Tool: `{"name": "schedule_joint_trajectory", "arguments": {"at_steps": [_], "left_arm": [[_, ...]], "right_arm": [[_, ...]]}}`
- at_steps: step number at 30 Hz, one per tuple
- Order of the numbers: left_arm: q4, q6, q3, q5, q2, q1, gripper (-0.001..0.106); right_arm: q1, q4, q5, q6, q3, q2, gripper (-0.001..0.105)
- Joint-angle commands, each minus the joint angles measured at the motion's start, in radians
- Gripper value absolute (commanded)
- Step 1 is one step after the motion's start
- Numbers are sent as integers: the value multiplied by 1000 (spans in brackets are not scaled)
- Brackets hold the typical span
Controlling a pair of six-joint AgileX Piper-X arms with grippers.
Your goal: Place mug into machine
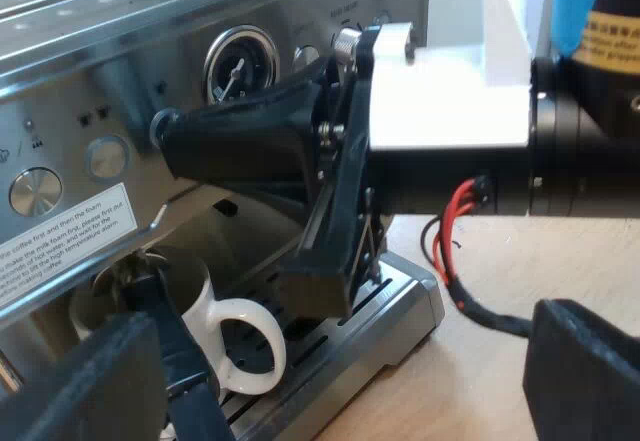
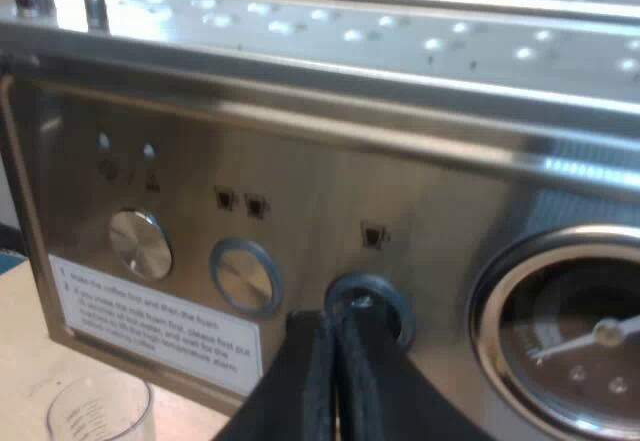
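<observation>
My left gripper [image 1: 335, 361] is spread wide and holds nothing. Just beyond it the white mug [image 1: 197, 296] stands on the drip tray [image 1: 400, 303] of the machine [image 1: 100, 51], its handle facing the gripper. My right gripper [image 2: 340, 326], fingers pressed together, rests its tip at a round button [image 2: 395, 306]. The placing looks done; next, the left arm should back straight away, clear of the handle.
</observation>
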Motion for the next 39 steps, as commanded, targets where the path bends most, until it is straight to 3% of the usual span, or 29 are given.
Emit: {"name": "schedule_joint_trajectory", "arguments": {"at_steps": [1, 6, 13, 17, 39], "left_arm": [[-12, -5, -6, 5, -4, -6, 79], [-12, -5, -6, 5, -4, -6, 79], [-12, -5, -6, 5, -4, -6, 79], [-12, -5, -6, 5, -4, -6, 79], [-12, -5, -6, 5, -4, -6, 79]], "right_arm": [[-7, -41, 18, -11, -11, 15, 0], [-7, -63, 81, -11, -11, 23, 0], [-7, -63, 86, -11, -11, 23, 0], [-7, -63, 150, -11, -11, 23, 0], [-7, -63, 148, -9, -11, 23, 0]]}}
